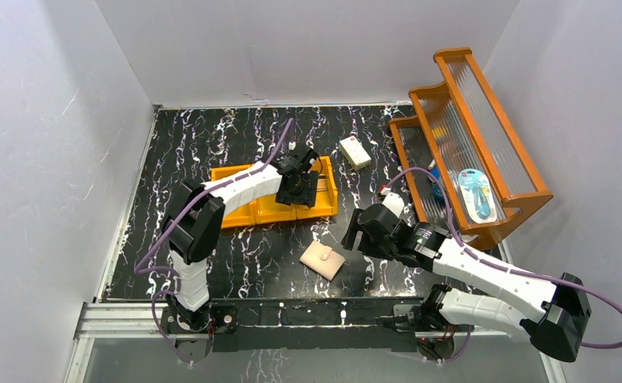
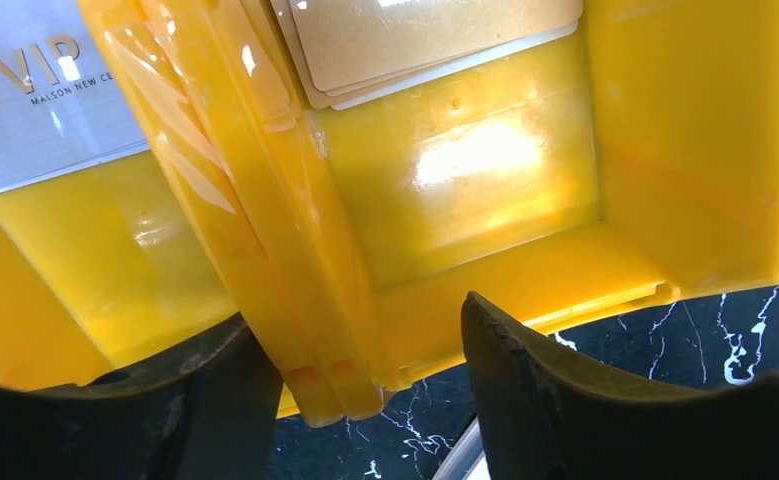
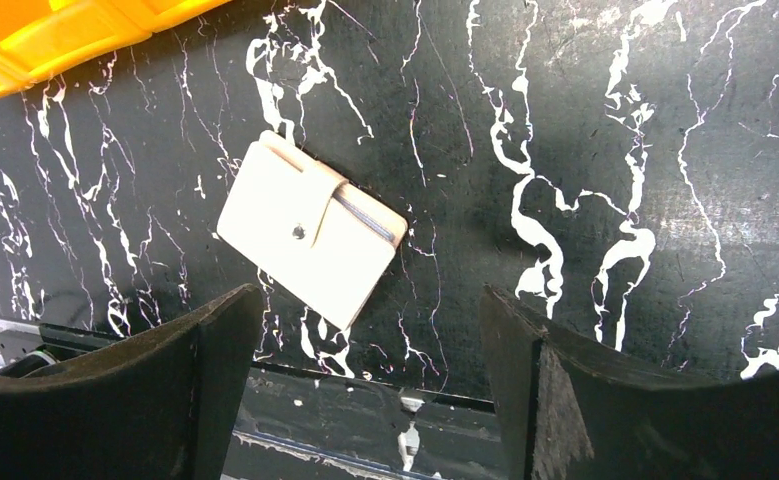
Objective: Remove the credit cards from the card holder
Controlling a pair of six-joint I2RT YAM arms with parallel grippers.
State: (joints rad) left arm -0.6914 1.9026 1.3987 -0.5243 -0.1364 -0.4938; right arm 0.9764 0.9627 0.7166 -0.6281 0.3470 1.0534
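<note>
Left hand (image 2: 355, 335) and right hand (image 3: 370, 300) both gape apart, empty. Credit cards (image 2: 425, 40) lie in the yellow bin (image 2: 505, 170) — we judge removal largely done. Card holder (image 3: 310, 243) rests closed on the tabletop (image 3: 615, 150), contents unseen.

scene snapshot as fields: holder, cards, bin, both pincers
card holder: closed, tab snapped, flat on table
bin: yellow, divided
silver card: lying in one bin compartment
card stack: in the neighbouring compartment
left pincer: open, empty, over bin divider
right pincer: open, empty, above table by card holder
</note>
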